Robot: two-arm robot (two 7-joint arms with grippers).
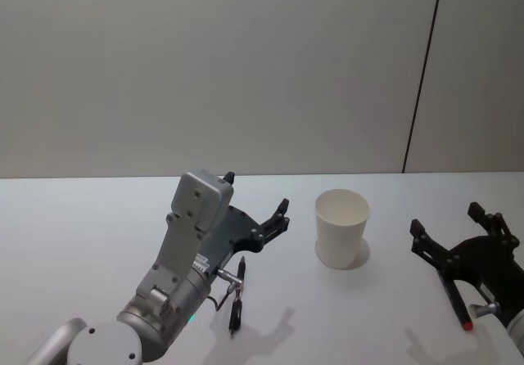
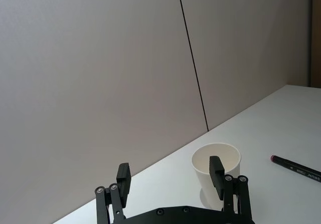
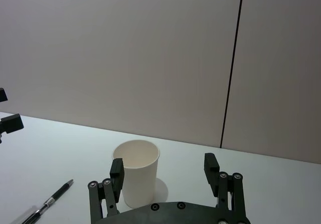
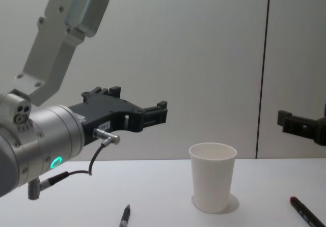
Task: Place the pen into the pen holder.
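The pen holder point(image 1: 342, 227), a plain white paper cup, stands upright on the white table between my two arms. A black pen point(image 1: 237, 295) lies on the table to its left, below my left gripper point(image 1: 256, 191), which hovers open and empty above the table. A second dark pen with a red end point(image 1: 457, 302) lies on the right under my right gripper point(image 1: 446, 218), also open and empty. In the left wrist view the left gripper point(image 2: 169, 174) faces the pen holder point(image 2: 228, 158). In the right wrist view the right gripper point(image 3: 163, 168) faces the pen holder point(image 3: 135, 176) and the black pen point(image 3: 52, 201).
The white table point(image 1: 82, 234) runs back to a plain grey wall with a dark vertical seam point(image 1: 422, 70). The chest view shows the pen holder point(image 4: 213, 176), the black pen's tip point(image 4: 125, 217) and the red-ended pen point(image 4: 305, 213) near the front edge.
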